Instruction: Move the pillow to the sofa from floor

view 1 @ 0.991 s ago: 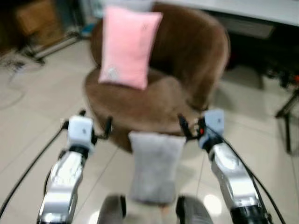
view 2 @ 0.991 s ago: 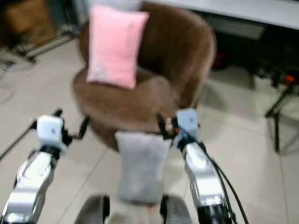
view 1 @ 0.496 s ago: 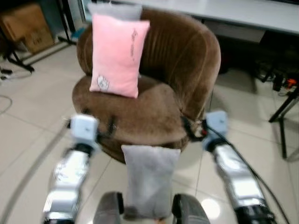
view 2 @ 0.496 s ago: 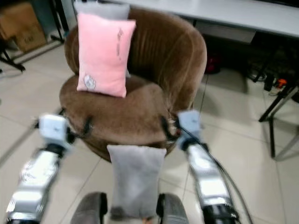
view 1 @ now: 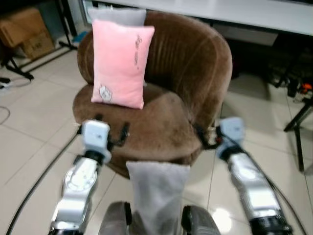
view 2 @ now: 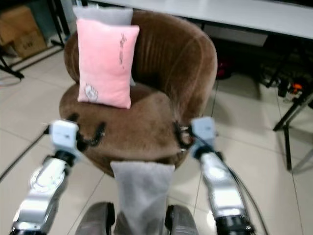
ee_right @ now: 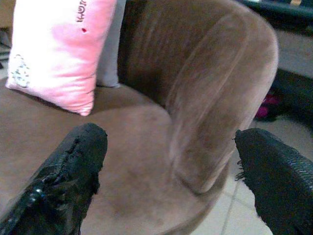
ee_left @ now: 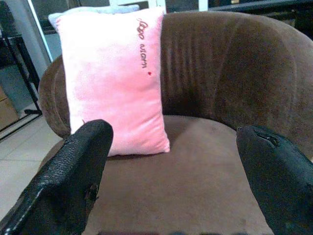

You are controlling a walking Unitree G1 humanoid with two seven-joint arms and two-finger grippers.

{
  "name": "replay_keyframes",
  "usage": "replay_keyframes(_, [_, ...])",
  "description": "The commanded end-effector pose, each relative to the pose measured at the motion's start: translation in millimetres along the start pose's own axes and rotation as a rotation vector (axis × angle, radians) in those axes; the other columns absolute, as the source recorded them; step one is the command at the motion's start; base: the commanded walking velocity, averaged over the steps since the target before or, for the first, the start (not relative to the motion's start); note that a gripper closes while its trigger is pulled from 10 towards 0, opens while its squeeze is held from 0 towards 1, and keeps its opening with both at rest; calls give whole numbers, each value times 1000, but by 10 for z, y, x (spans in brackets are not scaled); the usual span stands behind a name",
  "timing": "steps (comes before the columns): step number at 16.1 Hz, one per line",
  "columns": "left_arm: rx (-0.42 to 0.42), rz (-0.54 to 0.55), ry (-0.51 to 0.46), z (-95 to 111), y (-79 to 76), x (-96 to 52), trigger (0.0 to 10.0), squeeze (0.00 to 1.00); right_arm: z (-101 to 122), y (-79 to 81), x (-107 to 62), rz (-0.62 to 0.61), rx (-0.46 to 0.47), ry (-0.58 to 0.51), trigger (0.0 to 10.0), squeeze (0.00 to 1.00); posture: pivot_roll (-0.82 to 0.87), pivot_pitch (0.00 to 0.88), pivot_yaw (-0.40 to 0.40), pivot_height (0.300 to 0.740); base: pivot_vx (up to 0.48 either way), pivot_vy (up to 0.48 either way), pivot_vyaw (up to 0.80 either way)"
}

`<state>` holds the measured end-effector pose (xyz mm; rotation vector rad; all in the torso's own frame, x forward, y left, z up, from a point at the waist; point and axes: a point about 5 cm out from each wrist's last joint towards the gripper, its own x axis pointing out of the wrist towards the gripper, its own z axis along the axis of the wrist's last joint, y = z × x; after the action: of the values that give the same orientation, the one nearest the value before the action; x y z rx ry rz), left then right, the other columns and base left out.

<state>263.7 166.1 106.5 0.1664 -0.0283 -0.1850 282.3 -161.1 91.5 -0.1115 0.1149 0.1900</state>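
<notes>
1. A grey pillow (view 1: pixel 157 193) stands low in the centre of the head views, on the tiled floor (view 1: pixel 34 132), leaning against the front of the brown sofa (view 1: pixel 195 63); its top edge sits just under the seat's front rim
2. The sofa is a round tub chair taking up the upper middle of the frame. A pink pillow (view 1: pixel 121 63) is propped upright against its backrest at the upper left, with another grey cushion (view 1: pixel 117 15) peeking out behind it
3. The left gripper (view 1: pixel 111 133) is raised at the left of centre, beside the seat's front edge; its fingers (ee_left: pixel 73 181) are spread wide apart, grasping nothing
4. The right gripper (view 1: pixel 204 137) is up at the right of centre, near the sofa's right flank, fingers (ee_right: pixel 63 176) likewise released and empty
5. Cardboard boxes (view 1: pixel 24 32) sit in the upper left corner, and a white table edge (view 1: pixel 254 12) runs along the top right
</notes>
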Motion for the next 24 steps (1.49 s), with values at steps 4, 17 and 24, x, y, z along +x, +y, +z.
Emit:
replay_keyframes(4, [25,23,9,0,77,-15,10000,263,44,141,12,67,-2,-26,10000,0,36,0,-22,620,260,0,400])
replay_keyframes(17, [30,-12,44,-95,-29,-150,10000,255,-50,140,-114,119,-11,26,10000,0,17,0,-54,535,0,0,0])
replay_keyframes(24, [32,-42,59,-130,-117,-289,10000,251,-116,129,-51,196,-69,90,10000,0,7,0,-98,535,0,0,0])
